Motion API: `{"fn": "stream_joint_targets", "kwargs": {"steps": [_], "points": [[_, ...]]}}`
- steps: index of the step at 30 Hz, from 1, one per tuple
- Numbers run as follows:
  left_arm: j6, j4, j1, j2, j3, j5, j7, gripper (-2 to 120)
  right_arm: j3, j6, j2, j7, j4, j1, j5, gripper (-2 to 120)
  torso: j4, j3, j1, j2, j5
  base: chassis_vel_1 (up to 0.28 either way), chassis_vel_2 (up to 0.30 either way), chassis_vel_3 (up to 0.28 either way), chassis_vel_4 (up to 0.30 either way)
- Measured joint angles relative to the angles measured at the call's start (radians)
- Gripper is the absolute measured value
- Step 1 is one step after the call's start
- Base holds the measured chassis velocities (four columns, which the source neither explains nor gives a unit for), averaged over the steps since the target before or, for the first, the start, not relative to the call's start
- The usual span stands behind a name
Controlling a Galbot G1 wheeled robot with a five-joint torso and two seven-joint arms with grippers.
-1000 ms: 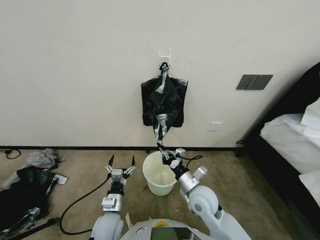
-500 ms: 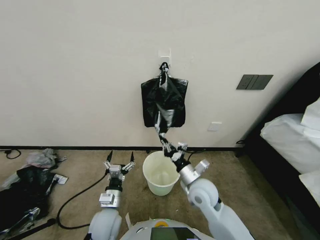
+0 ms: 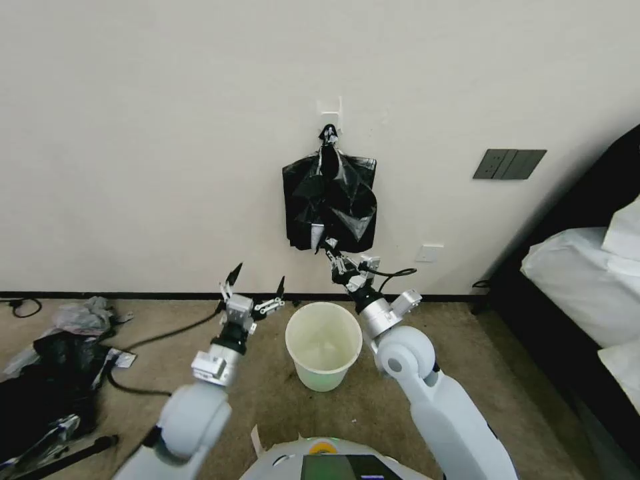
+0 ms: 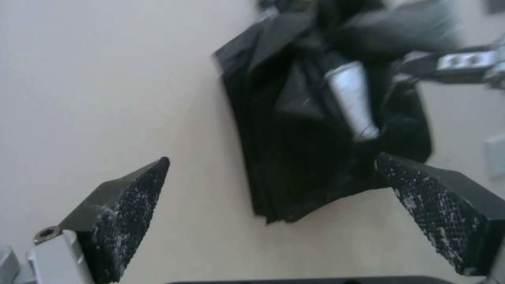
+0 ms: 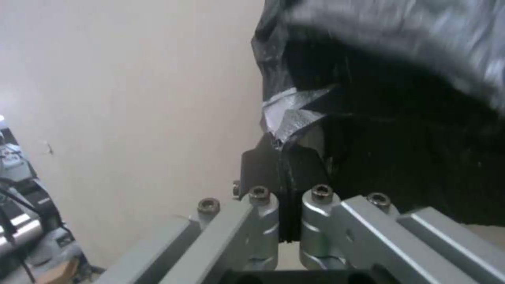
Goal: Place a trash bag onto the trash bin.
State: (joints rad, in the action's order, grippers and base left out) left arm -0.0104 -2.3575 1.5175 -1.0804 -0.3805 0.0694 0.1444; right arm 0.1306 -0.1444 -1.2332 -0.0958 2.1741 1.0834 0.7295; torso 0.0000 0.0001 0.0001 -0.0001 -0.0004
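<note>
The cream-white trash bin (image 3: pixel 324 343) stands upright on the carpet by the wall. Above it a sheaf of black bags (image 3: pixel 298 200) hangs from a wall hook (image 3: pixel 329 110). The trash bag (image 3: pixel 335 193), glossy black with grey wrinkles, hangs bunched in front of the sheaf. My right gripper (image 3: pixel 331 253) is raised above the bin at the sheaf's lower edge, shut on the bag's lower end (image 5: pixel 294 114). My left gripper (image 3: pixel 257 280) is open in the air left of the bin, its fingers (image 4: pixel 131 205) facing the hanging bags (image 4: pixel 294 157).
A black-and-grey heap of plastic litter (image 3: pixel 47 360) lies on the floor at the left, with a black cable (image 3: pixel 133 347) trailing to my left arm. A dark switch plate (image 3: pixel 509 164) and a socket (image 3: pixel 429 253) are on the wall. A bed (image 3: pixel 587 280) stands at the right.
My right gripper has risen from just above the bin's rim to the sheaf's lower edge, and the stretched bag has slackened and bunched. My left arm has lifted and reached forward.
</note>
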Motion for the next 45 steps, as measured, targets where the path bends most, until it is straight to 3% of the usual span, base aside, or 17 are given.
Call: {"fn": "stream_joint_targets", "kwargs": {"steps": [2,3,6,10,13,14,17,18,22,27,30,38,40,45], "points": [[-0.037,-0.017,-0.101,0.161,0.003,0.076,-0.002,100,0.003,0.000,0.003,0.001,-0.002,0.000,-0.021,0,-0.0001,0.000,0.000,0.000,0.0001,0.000,0.000,0.000,0.000],[-0.037,-0.017,-0.101,0.161,0.003,0.076,-0.002,100,0.003,0.000,0.003,0.001,-0.002,0.000,-0.021,0,-0.0001,0.000,0.000,0.000,0.0001,0.000,0.000,0.000,0.000],[-0.076,-0.022,-0.242,0.292,0.027,0.170,0.001,100,0.004,0.001,-0.002,0.003,-0.001,0.015,-0.043,0,-0.0001,0.000,0.000,0.000,0.0002,0.000,0.000,0.000,0.000],[-0.109,-0.018,-0.349,0.366,0.079,0.226,0.011,100,0.007,0.001,-0.006,0.003,0.002,0.021,-0.049,0,0.0000,0.000,0.000,0.000,0.0002,0.000,0.000,0.000,0.000],[-0.142,0.015,-0.552,0.448,0.220,0.279,0.020,100,0.015,0.002,-0.006,0.004,0.008,0.023,-0.051,0,0.0001,0.000,0.000,0.000,0.0002,0.000,0.000,0.000,0.000],[-0.142,0.015,-0.552,0.448,0.220,0.279,0.020,100,0.015,0.002,-0.006,0.004,0.008,0.023,-0.051,0,0.0001,0.000,0.000,0.000,0.0002,0.000,0.000,0.000,0.000],[-0.162,0.061,-0.765,0.502,0.387,0.314,0.025,100,0.024,0.002,-0.003,0.004,0.013,0.028,-0.052,0,-0.0002,0.000,0.000,0.000,0.0003,0.000,0.000,0.000,0.000],[-0.162,0.061,-0.765,0.502,0.387,0.314,0.025,100,0.024,0.002,-0.003,0.004,0.013,0.028,-0.052,0,-0.0002,0.000,0.000,0.000,0.0003,0.000,0.000,0.000,0.000],[-0.174,0.117,-0.999,0.539,0.580,0.330,0.020,100,0.035,0.002,0.000,0.005,0.018,0.034,-0.051,0,0.0000,0.000,0.000,0.000,0.0003,0.000,0.000,0.000,0.000],[-0.182,0.146,-1.127,0.555,0.688,0.342,0.006,100,0.039,0.002,0.000,0.005,0.021,0.036,-0.050,0,-0.0002,0.000,0.000,0.000,0.0005,0.000,0.000,0.000,0.000],[-0.194,0.177,-1.291,0.560,0.846,0.349,-0.011,100,0.043,0.002,0.004,0.006,0.024,0.039,-0.048,0,0.0001,0.000,0.000,0.000,0.0004,0.000,0.000,0.000,0.000],[-0.206,0.215,-1.428,0.522,0.977,0.342,-0.021,100,0.054,0.002,0.010,0.007,0.033,0.044,-0.045,0,0.0000,0.000,0.000,0.000,0.0005,0.000,0.000,0.000,0.000],[-0.211,0.246,-1.510,0.501,1.054,0.330,-0.029,100,0.065,0.002,0.013,0.007,0.038,0.052,-0.043,0,-0.0004,0.000,0.000,0.000,0.0005,0.000,0.000,0.000,0.000],[-0.214,0.258,-1.544,0.506,1.081,0.326,-0.037,100,0.070,0.002,0.015,0.007,0.044,0.059,-0.042,0,-0.0002,0.000,0.000,0.000,0.0006,0.000,0.000,0.000,0.000]]}}
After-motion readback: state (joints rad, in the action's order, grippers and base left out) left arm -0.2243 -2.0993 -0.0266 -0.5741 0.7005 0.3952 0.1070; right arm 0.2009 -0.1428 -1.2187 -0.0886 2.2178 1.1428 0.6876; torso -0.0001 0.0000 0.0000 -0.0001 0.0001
